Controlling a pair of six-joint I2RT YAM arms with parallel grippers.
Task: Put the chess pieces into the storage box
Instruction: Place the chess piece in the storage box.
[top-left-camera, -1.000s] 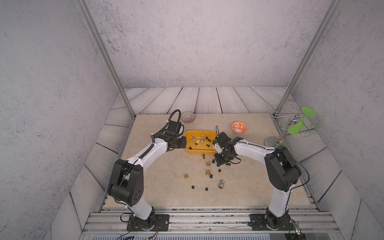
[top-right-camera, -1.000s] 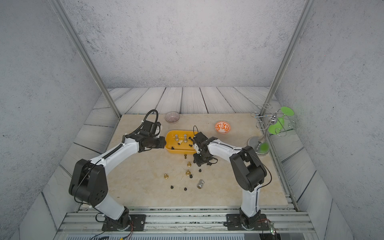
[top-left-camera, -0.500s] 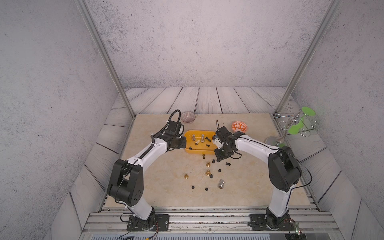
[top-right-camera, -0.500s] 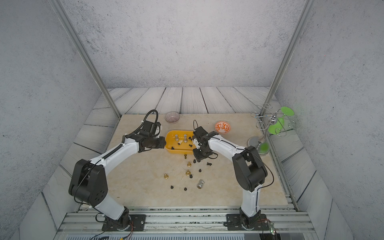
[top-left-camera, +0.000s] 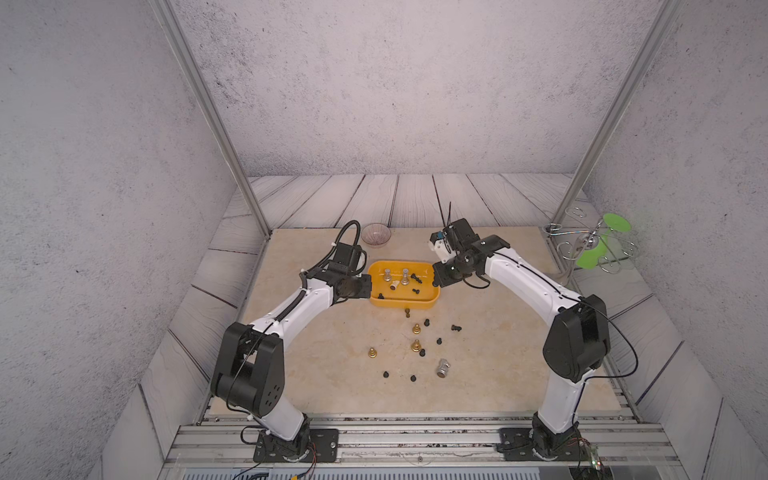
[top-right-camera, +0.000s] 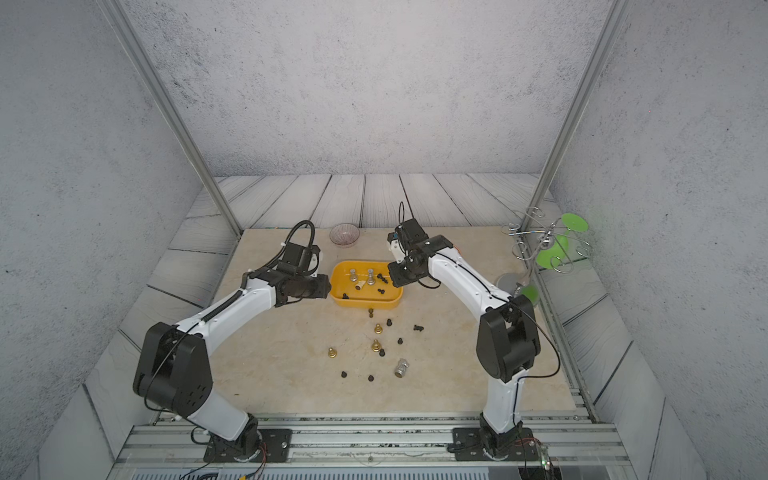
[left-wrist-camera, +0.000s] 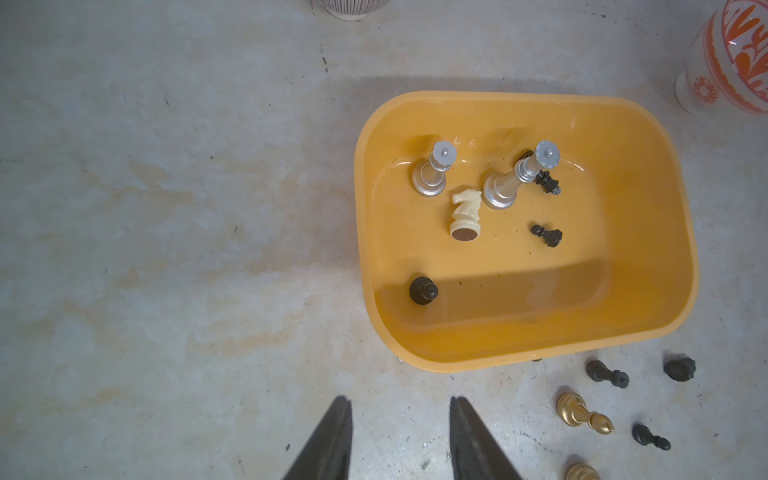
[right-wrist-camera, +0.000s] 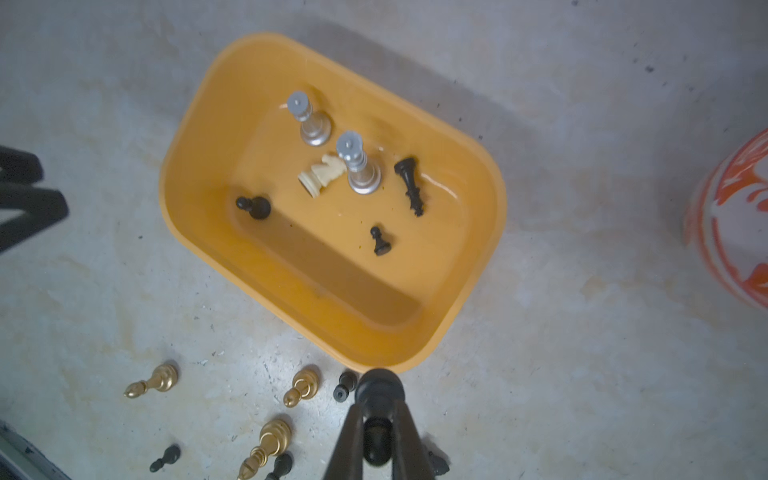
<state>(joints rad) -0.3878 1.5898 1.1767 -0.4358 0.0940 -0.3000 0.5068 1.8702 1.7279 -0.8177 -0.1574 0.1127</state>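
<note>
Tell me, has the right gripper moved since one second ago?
Yes. In a top view the right gripper went farther back, from off the storage box's near corner to its end rim.

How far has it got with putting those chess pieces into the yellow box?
Part way. Done: six pieces lie in the yellow box: two silver ones, a cream knight and three small black ones. In hand: the right gripper is shut on a black piece at the box's edge; the left gripper is open and empty. Left: about eleven on the table: gold pieces, black pieces and one silver piece.
</note>
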